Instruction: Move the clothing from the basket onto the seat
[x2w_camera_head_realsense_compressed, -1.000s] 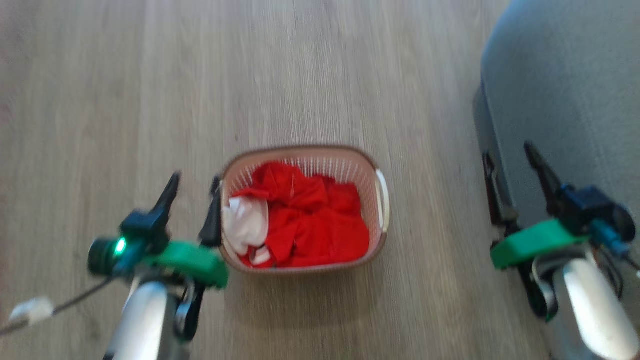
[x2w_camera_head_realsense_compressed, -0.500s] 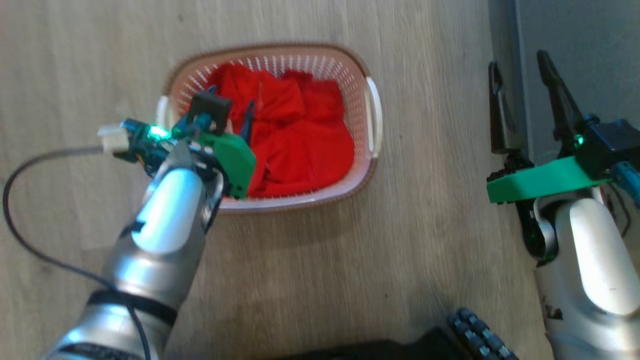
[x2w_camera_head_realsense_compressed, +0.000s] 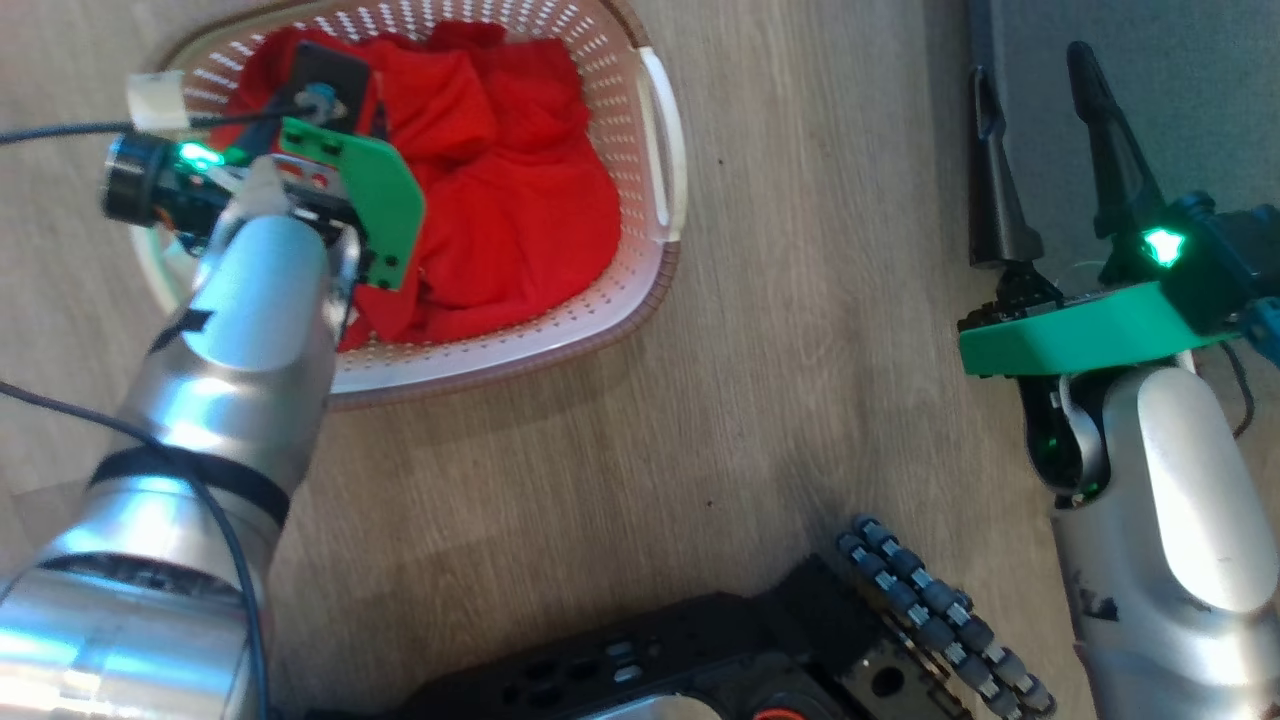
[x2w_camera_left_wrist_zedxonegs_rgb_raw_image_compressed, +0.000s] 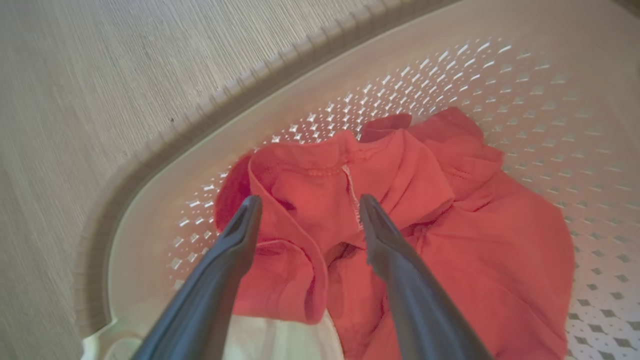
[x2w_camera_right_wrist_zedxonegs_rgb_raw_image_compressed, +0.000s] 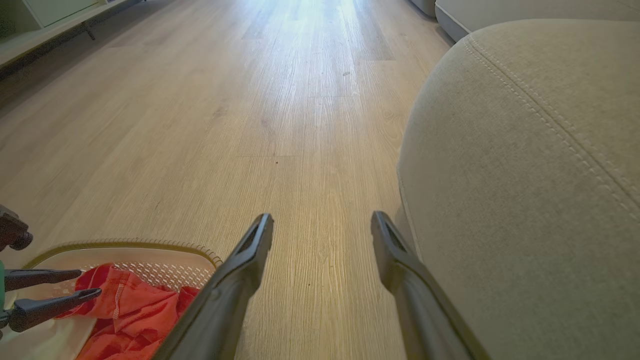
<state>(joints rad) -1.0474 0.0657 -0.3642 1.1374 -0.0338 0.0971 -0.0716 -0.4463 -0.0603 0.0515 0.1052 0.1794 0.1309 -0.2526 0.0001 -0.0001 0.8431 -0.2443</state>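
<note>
The cream basket (x2w_camera_head_realsense_compressed: 560, 330) stands on the floor at the upper left of the head view, full of red clothing (x2w_camera_head_realsense_compressed: 500, 200). My left gripper (x2w_camera_left_wrist_zedxonegs_rgb_raw_image_compressed: 307, 207) hangs over the basket's left half, pointing down into it, open. Its fingertips stand either side of a raised red fold (x2w_camera_left_wrist_zedxonegs_rgb_raw_image_compressed: 310, 185), with a white piece of fabric (x2w_camera_left_wrist_zedxonegs_rgb_raw_image_compressed: 280, 340) just below. In the right wrist view the left gripper (x2w_camera_right_wrist_zedxonegs_rgb_raw_image_compressed: 90, 282) shows above the clothing (x2w_camera_right_wrist_zedxonegs_rgb_raw_image_compressed: 135, 310). My right gripper (x2w_camera_head_realsense_compressed: 1030, 65) is open and holds nothing, fingers up beside the edge of the grey seat (x2w_camera_head_realsense_compressed: 1180, 90). The seat (x2w_camera_right_wrist_zedxonegs_rgb_raw_image_compressed: 525, 175) lies just to the right of the right gripper (x2w_camera_right_wrist_zedxonegs_rgb_raw_image_compressed: 321, 217).
Wooden floor (x2w_camera_head_realsense_compressed: 780, 380) runs between the basket and the seat. My black base (x2w_camera_head_realsense_compressed: 700, 650) with its roller wheel sits at the bottom edge. A cable (x2w_camera_head_realsense_compressed: 60, 128) trails left from the left wrist. Low furniture (x2w_camera_right_wrist_zedxonegs_rgb_raw_image_compressed: 50, 20) lines the far left of the room.
The head camera has tilted down, so the whole picture shifted. My left arm has swung from beside the basket to over it, fingers now down at the red clothing. The right gripper stays open.
</note>
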